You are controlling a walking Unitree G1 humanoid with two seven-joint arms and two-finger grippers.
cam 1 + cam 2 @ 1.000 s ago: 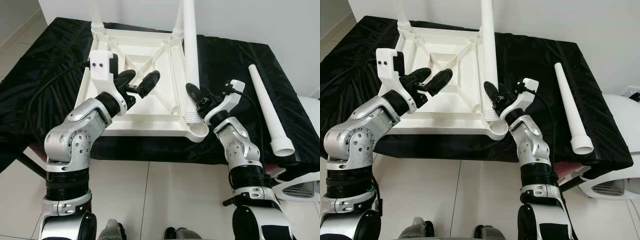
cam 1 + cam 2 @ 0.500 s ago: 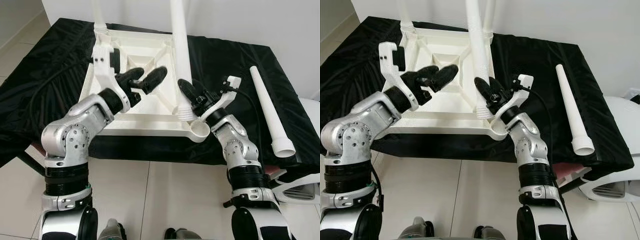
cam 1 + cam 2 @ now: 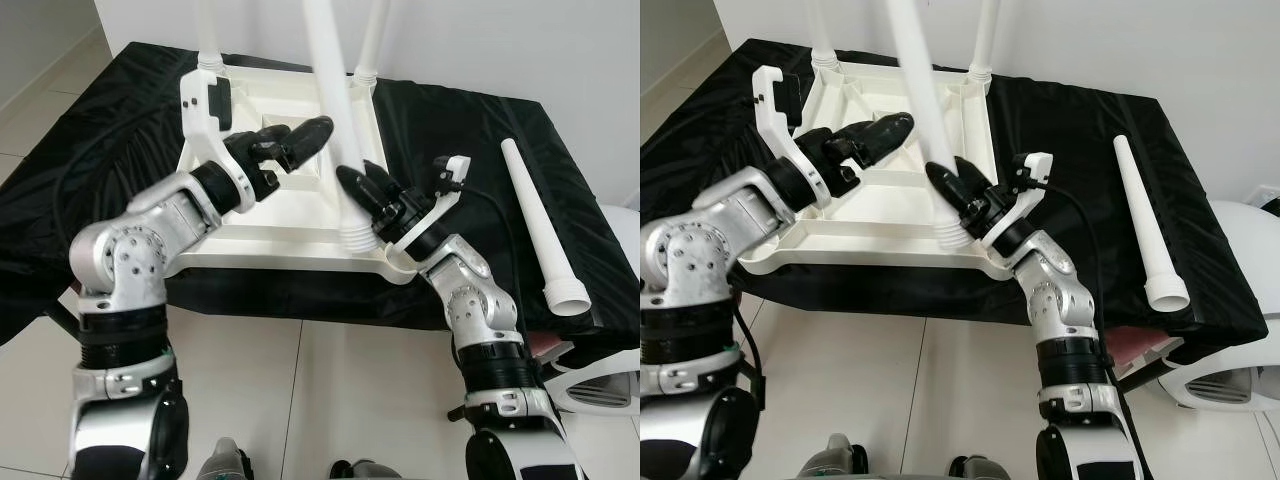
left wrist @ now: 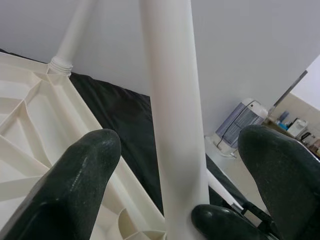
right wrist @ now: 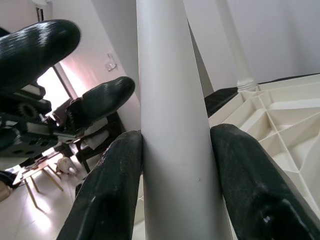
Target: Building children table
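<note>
The white plastic table (image 3: 250, 245) lies upside down on a black cloth. Two legs (image 3: 207, 30) (image 3: 372, 40) stand in its far corners. My right gripper (image 3: 365, 195) is shut on a third white leg (image 3: 330, 90) just above its threaded end, which hangs beside the near right corner socket (image 3: 400, 262); the leg leans away to the left. In the right wrist view both fingers (image 5: 112, 190) press the leg (image 5: 172, 125). My left gripper (image 3: 290, 145) is open over the table's underside, its fingertips close to the leg (image 4: 172, 125) without touching it.
A fourth loose leg (image 3: 535, 215) lies on the cloth at the right, wide end toward me. The cloth's front edge (image 3: 300, 305) drops to tiled floor. A white object (image 3: 600, 365) sits low at the right. A black cable (image 3: 90, 180) loops on the left.
The held leg has tipped so that its top leans left, and its threaded end has shifted left off the corner socket. My left gripper has barely moved; the leg has come close to its fingertips.
</note>
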